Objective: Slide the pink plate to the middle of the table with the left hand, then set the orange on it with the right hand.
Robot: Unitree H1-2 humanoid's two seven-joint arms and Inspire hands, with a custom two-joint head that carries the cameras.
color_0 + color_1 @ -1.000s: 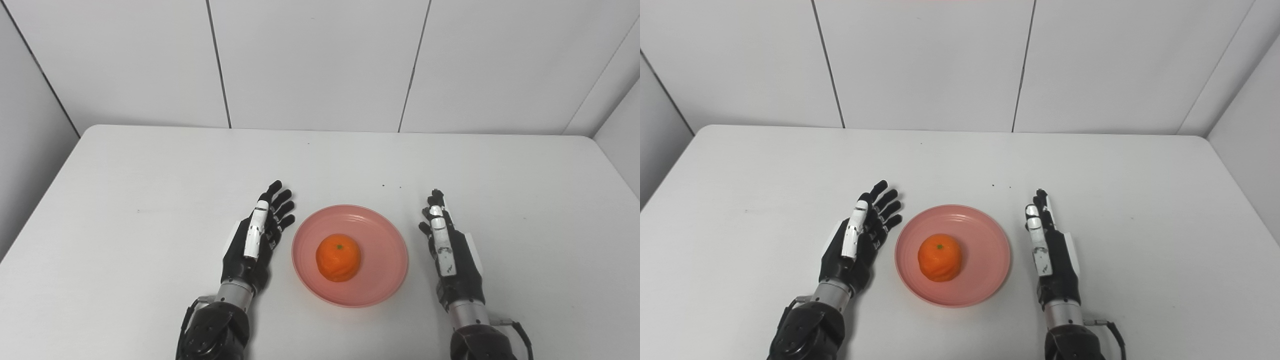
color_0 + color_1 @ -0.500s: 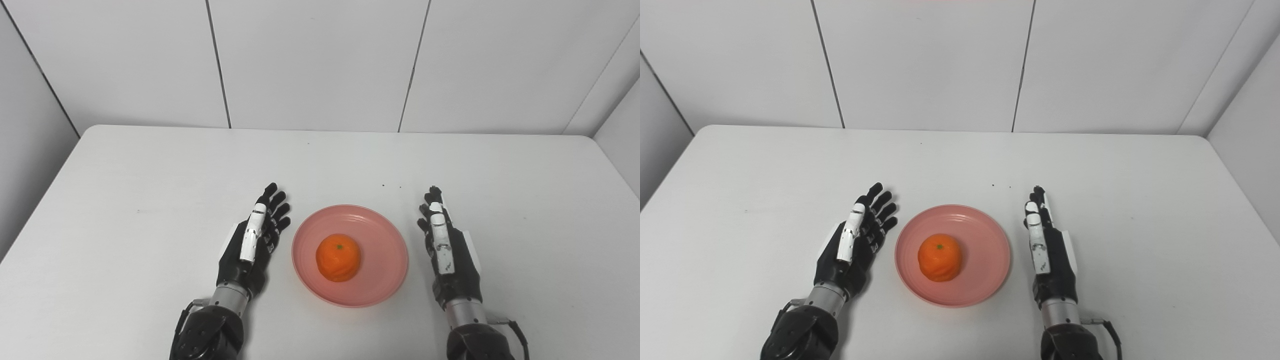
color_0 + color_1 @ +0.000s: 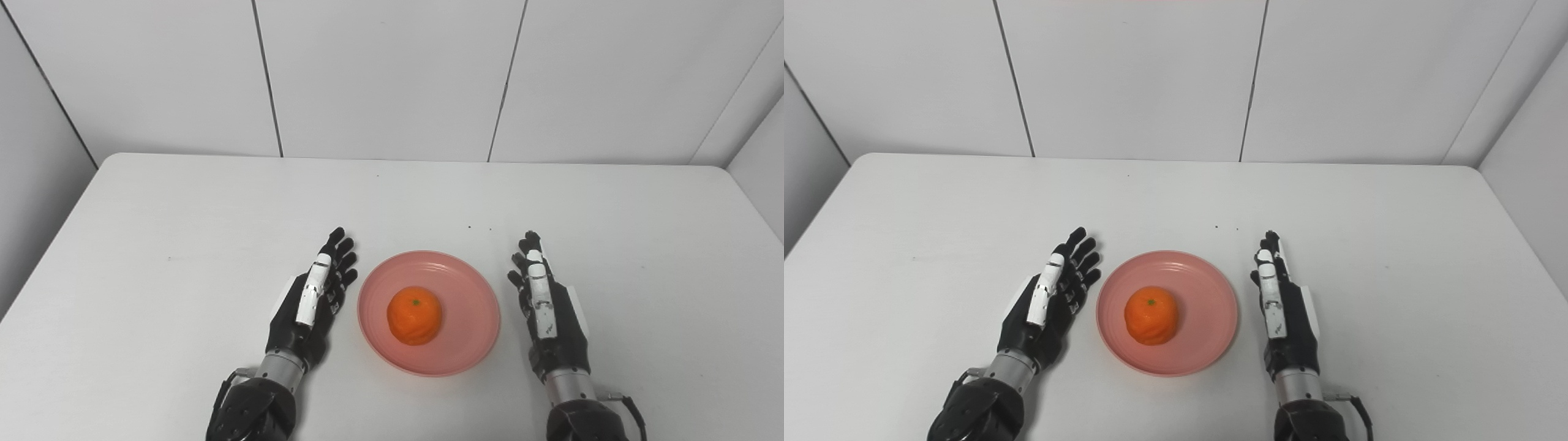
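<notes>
Our orange [image 3: 414, 315] sits on the pink plate [image 3: 465, 343], nearer the table's [image 3: 184, 214] front edge than its back. Our left hand [image 3: 309, 303] and right hand [image 3: 548, 312] lie spread beside it, holding nothing. A careless bump could shove the plate.

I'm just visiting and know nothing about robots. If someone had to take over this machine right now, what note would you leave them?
Left hand: open, holding nothing, beside the left rim of the pink plate, not touching it.
Right hand: open, holding nothing, beside the plate's right rim, apart from it.
The plate sits near the middle of the white table, toward the robot's side. The orange rests on the plate, stem end up.
Done: both steps appear finished, plate placed and orange on it.
Left: nothing that I can see, beyond drawing the arms back.
</notes>
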